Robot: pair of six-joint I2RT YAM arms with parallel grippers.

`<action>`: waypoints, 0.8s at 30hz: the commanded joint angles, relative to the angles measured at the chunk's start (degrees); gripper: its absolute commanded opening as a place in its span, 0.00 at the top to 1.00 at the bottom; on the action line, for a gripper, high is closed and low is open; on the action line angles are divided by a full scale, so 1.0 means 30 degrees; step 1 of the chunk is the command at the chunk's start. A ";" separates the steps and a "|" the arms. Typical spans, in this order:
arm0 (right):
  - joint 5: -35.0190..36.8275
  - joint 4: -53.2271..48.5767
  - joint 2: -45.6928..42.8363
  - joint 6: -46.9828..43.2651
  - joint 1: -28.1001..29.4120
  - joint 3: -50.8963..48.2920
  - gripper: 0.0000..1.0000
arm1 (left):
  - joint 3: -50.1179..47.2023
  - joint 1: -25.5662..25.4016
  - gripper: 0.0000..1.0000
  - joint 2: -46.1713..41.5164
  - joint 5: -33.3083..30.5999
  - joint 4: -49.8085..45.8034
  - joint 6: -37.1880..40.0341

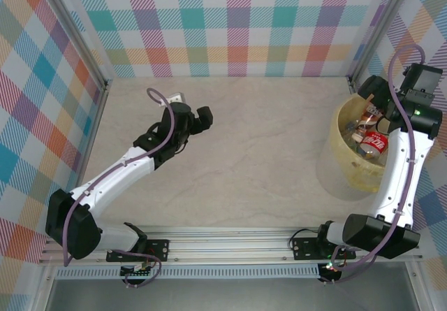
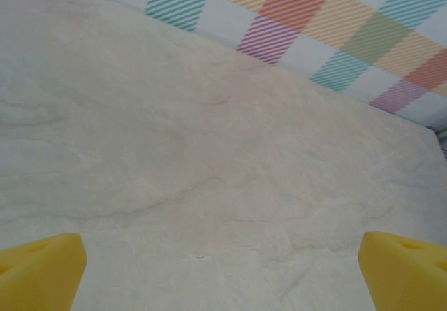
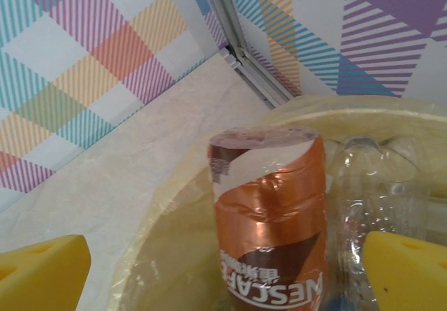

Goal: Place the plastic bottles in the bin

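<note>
Bottle [image 3: 269,220], apparently loose, within right tool [image 3: 223,269]

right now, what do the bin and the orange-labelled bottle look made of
Bin: probably thin pale-yellow plastic, semi-gloss; light passes through its wall. Orange-labelled bottle: likely plastic under a shiny, metallic-looking film sleeve, which catches bright highlights.

Left arm [image 1: 119,168], right arm [image 1: 399,164]: white link shells, chunky black joint housings. Purple cable [image 1: 159,100] looped along each. Fingertip pads [image 2: 38,272] bright yellow, wedge-shaped. Green light [image 1: 328,264] at right base, six o'clock.
</note>
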 commanded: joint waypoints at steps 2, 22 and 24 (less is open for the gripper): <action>-0.0422 -0.0280 -0.0122 -0.0551 0.1285 0.1233 0.00 | -0.0601 0.0760 0.00 -0.0943 -0.0847 -0.0788 -0.1098; -0.0817 -0.2387 0.5779 -0.1739 0.1035 0.4107 0.00 | -0.1905 0.1704 0.00 -0.1572 -0.0894 -0.1067 -0.1761; -0.1195 -0.2281 0.5278 -0.1572 0.1039 0.3553 0.00 | -0.1843 0.1712 0.00 -0.1457 -0.0812 -0.1099 -0.1710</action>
